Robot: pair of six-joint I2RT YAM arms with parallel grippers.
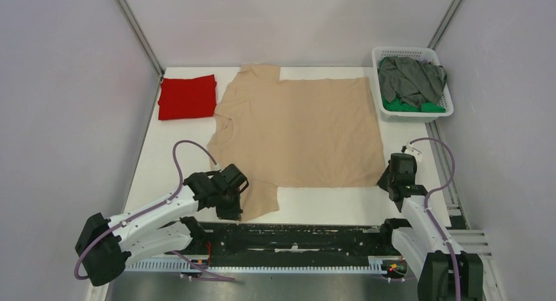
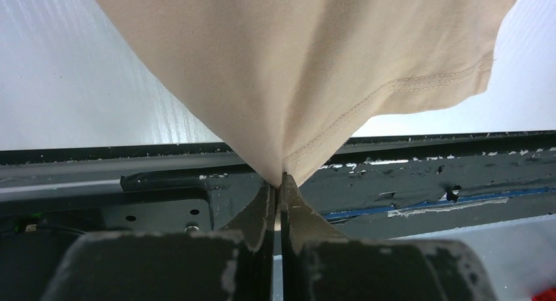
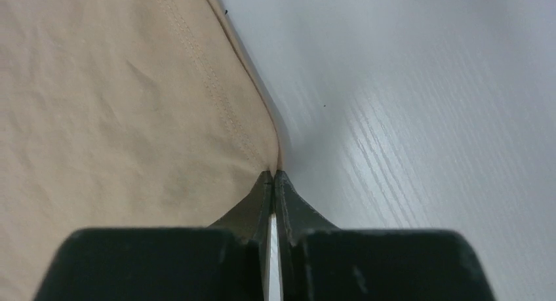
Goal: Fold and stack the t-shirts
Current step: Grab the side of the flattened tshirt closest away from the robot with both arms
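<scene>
Left jaws are pinched tight on the near sleeve of the beige t-shirt point(image 1: 301, 130), and the fabric rises into the tips. Right jaws are closed too, nipping the shirt's near hem corner. The shirt lies spread across the white desk point(image 1: 328, 206). A red t-shirt point(image 1: 187, 96) sits folded far-left. A grey t-shirt point(image 1: 410, 78) and a green t-shirt point(image 1: 406, 107) are heaped in the basket point(image 1: 406, 50) far-right.

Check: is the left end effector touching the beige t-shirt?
Touching. In the left wrist view, the left end effector is shut on the beige t-shirt, with cloth pinched between its tips.
</scene>
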